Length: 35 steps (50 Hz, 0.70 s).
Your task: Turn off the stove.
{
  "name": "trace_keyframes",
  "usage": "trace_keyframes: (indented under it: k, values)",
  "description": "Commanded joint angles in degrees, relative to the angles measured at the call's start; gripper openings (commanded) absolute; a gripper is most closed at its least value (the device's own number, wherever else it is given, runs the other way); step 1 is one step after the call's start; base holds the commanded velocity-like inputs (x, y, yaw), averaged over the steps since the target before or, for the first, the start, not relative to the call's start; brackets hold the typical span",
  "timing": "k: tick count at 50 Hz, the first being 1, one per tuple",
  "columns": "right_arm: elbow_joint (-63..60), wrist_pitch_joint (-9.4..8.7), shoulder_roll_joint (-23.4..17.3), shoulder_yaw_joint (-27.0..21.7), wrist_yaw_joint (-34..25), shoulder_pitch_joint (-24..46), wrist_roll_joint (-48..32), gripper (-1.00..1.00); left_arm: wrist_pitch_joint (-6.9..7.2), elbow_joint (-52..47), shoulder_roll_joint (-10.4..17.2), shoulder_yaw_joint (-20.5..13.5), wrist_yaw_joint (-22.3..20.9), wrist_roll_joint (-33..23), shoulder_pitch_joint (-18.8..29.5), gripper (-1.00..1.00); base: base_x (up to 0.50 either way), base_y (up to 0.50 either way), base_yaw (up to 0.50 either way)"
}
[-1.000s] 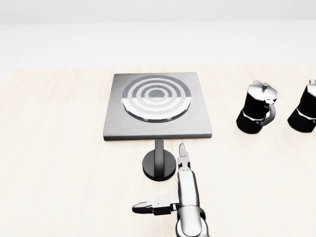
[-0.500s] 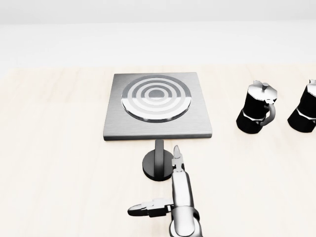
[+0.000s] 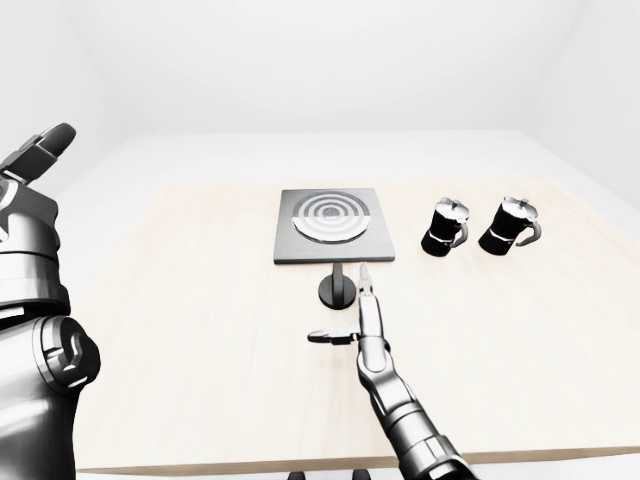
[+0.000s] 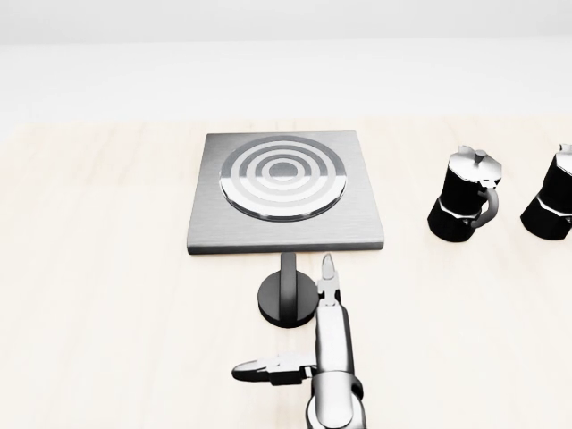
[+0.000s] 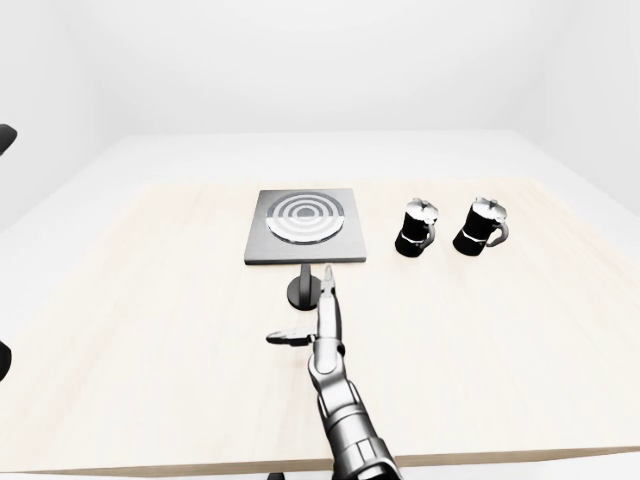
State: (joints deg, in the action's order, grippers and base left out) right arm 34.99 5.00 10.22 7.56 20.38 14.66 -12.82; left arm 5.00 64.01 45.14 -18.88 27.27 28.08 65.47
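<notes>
The stove (image 4: 284, 234) is a grey square plate with a ringed burner (image 4: 282, 177), lying at the middle of the wooden table in the head view. Just below it stands its black knob (image 4: 288, 302), a round disc with an upright handle. My right hand (image 4: 290, 329) reaches up from the bottom edge and is open. Its long fingers (image 4: 328, 273) point up just right of the knob's handle, and the thumb (image 4: 255, 370) sticks out to the left below the disc. Nothing is held. My left hand (image 3: 38, 152) is raised at the left-eye view's left edge, a finger extended.
Two black and silver moka pots (image 4: 465, 207) (image 4: 550, 204) stand to the right of the stove. The light wooden table (image 3: 180, 330) spreads wide on both sides, with its near edge at the bottom of the eye views.
My right hand drifted a little left, then its fingertips came back right and slightly up beside the knob. The knob and stove look unchanged.
</notes>
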Motion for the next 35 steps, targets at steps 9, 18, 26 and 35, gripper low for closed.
trace_keyframes:
  k: [9,18,26,35]
  values:
    - [-0.6,0.0,0.4,1.7,1.2,0.8,-2.0,1.0,0.0,0.2,-0.1,-0.1,-0.1,0.1,0.0,1.0,0.0,0.0,0.0]
    - [-0.7,0.0,1.0,2.3,-0.1,1.2,-2.6,1.0,0.0,0.2,0.0,-0.1,-0.2,0.2,0.1,1.0,0.0,0.0,0.0]
    - [-1.4,0.0,2.5,3.4,1.2,1.4,-5.4,1.0,0.0,0.4,0.0,-0.2,-0.4,0.6,0.1,1.0,0.0,0.0,0.0]
    - [6.3,0.0,3.7,3.5,1.6,2.9,-4.5,1.0,0.0,0.0,0.2,-0.1,-0.3,0.7,0.1,1.0,0.0,0.0,0.0]
